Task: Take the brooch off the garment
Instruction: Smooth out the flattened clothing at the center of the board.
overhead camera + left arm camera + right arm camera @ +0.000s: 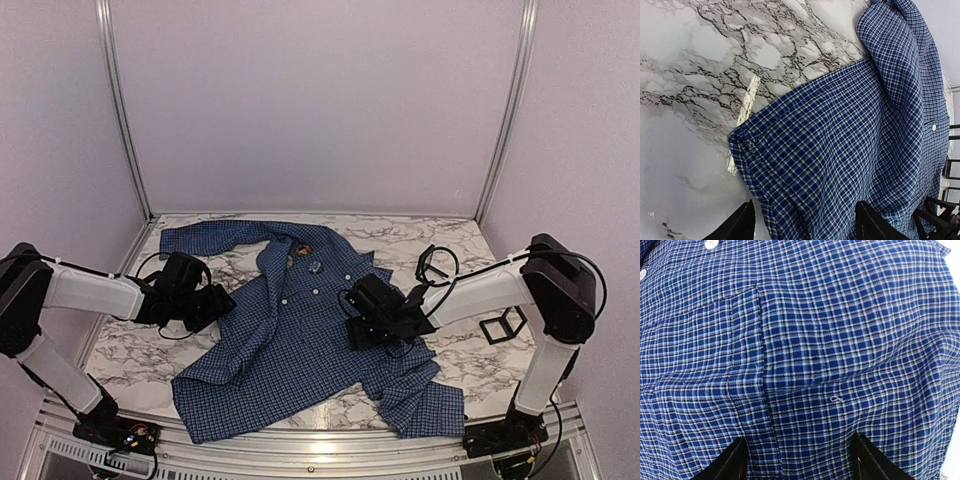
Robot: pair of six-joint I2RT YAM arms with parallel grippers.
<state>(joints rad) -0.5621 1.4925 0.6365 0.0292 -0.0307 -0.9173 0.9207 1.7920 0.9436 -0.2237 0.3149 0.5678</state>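
Top external: brooch on garment (upper chest).

Marble-pattern bench w/ dark veins; a black square frame lies on its R side. Pale walls behind, metal posts at corners.

Left arm: reaches from the near-left base inward, upper link rising outward, forearm nearly level.
Left gripper: low, aimed toward the centre, jaws spread wide apart.
Right arm: elbow raised high at the right, forearm sloping down leftward.
Right gripper: low, tilted downward, jaws spread wide apart.
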